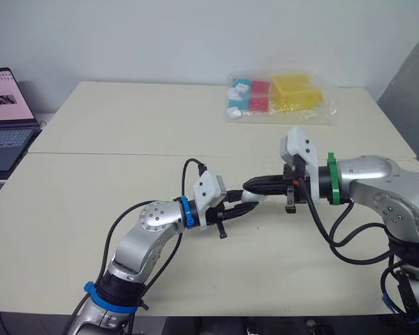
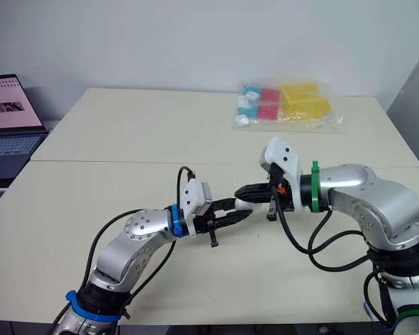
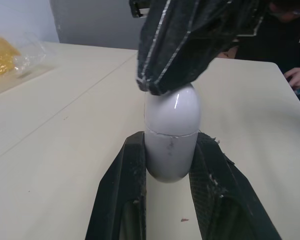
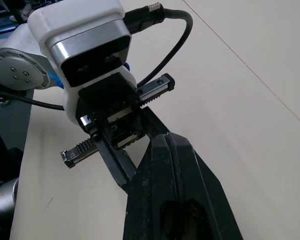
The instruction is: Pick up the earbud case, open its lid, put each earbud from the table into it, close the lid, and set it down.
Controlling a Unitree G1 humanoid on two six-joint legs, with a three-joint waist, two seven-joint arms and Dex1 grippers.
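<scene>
Mid-frame: white glossy earbud case [image 3: 171, 137] clamped in left gripper [image 3: 170, 150]; right gripper [image 1: 255, 185], fingers pressed together, touches its rounded end.

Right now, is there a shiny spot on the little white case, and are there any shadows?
Left wrist view: a thin bright streak of glare runs down the rounded lid of the earbud case, just under the dark right gripper. Left eye view: only soft, faint shadows lie on the table beneath the arms.
</scene>
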